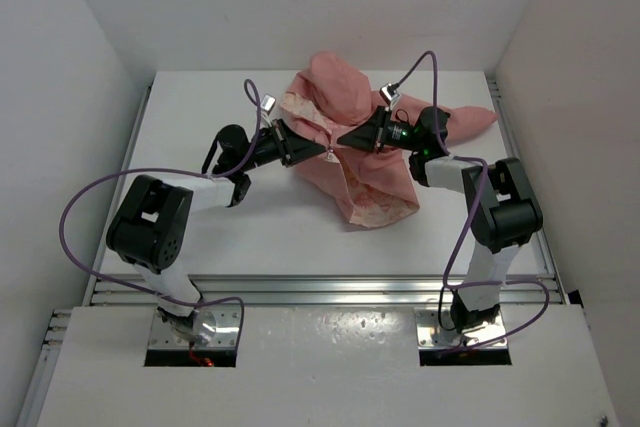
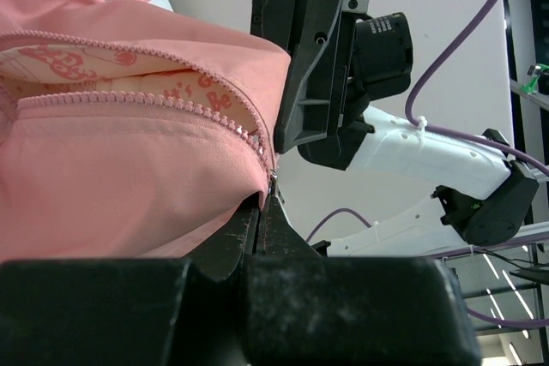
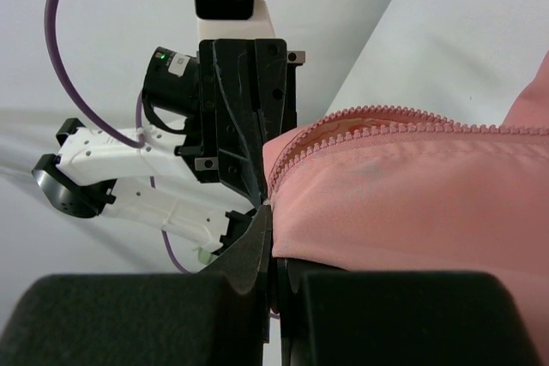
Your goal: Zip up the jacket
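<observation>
The salmon-pink jacket lies crumpled at the back middle of the white table, with its cream floral lining showing. My left gripper and right gripper meet tip to tip at the jacket's open zipper. In the left wrist view the left gripper is shut on the fabric edge where the two rows of zipper teeth converge; the zipper is open above that point. In the right wrist view the right gripper is shut on the jacket next to the zipper.
White walls enclose the table on three sides. Purple cables loop from both arms. A metal rail runs along the table's near edge. A sleeve reaches toward the right wall.
</observation>
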Controlling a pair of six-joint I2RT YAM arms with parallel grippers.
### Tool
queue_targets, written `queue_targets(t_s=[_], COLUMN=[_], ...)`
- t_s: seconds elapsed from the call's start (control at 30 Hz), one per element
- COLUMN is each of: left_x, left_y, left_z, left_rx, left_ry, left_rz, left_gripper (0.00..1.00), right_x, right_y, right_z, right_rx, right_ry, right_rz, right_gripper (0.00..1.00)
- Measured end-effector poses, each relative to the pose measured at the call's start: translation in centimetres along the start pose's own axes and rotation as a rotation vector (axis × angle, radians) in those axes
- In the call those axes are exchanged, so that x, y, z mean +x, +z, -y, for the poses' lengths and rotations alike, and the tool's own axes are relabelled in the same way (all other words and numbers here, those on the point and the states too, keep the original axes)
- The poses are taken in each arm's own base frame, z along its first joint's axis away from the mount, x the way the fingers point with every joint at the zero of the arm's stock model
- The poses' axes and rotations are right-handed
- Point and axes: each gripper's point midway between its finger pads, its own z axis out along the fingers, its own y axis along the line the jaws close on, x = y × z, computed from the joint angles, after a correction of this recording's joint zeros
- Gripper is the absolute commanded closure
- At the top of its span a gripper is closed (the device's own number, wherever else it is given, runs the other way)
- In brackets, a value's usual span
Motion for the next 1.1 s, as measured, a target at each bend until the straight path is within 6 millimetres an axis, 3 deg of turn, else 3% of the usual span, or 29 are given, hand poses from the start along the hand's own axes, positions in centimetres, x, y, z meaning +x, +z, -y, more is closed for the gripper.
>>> queue_targets(t_s=[1.1], left_x=[-1.8], left_y=[-0.2], left_z=[0.1], left_rx=[0.013], left_ry=[0.008], left_rz=[0.044], left_gripper=[1.00], right_x=[0.9], right_y=[0.6], right_z=[-1.2], right_rx=[-0.040], right_ry=[0.055], right_rz=[-0.032], right_gripper=[1.00])
